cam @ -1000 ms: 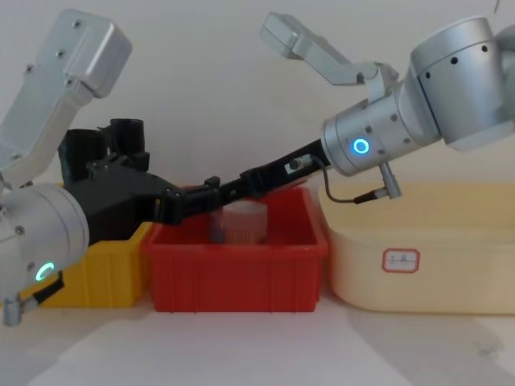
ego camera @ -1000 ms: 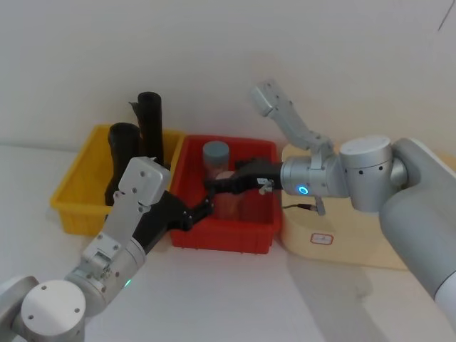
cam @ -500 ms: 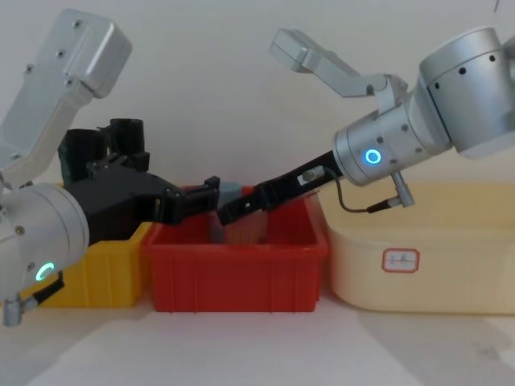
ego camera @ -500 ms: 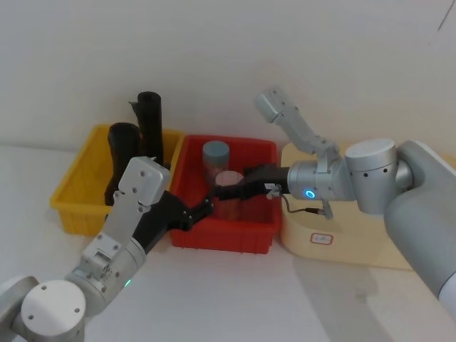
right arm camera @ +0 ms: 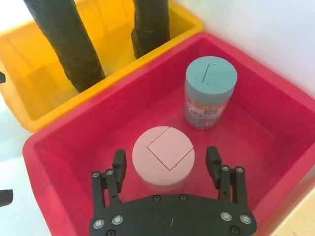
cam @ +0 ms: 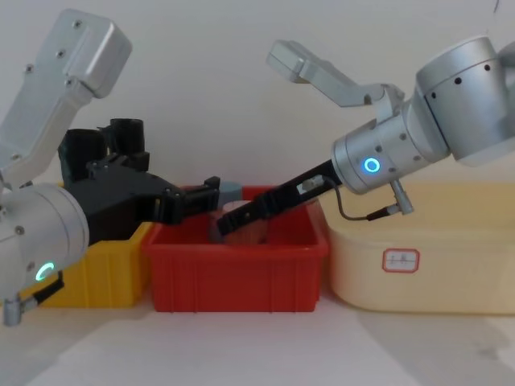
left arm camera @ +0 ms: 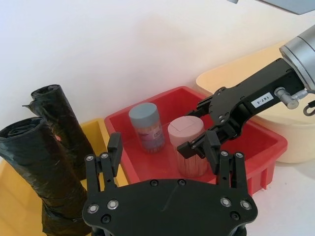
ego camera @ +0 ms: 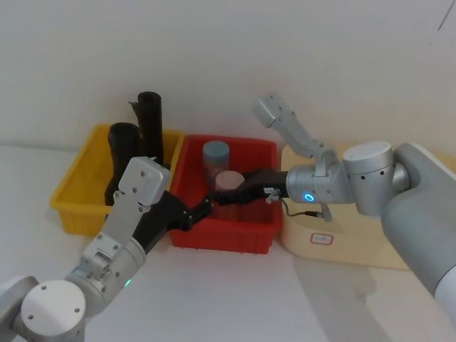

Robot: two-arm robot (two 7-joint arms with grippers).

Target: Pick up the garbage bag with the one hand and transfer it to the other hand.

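Your right gripper (ego camera: 221,198) has dipped into the red bin (ego camera: 235,235), fingers spread around the pink-lidded jar (right arm camera: 163,152). The garbage bag (ego camera: 122,153) stands untouched in the yellow bin (ego camera: 75,192), left. Your left gripper (ego camera: 203,210) hovers spread and empty, so pickup hasn't started.

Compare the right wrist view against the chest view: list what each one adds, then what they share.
Right wrist view: the flat lid tops of the pink jar and blue jar, with a gap between the pink one and each finger.
Chest view: the open left claw, the cream bin, the right arm's blue ring.
Both: the open right claw, red bin, yellow bin, thick black roll.
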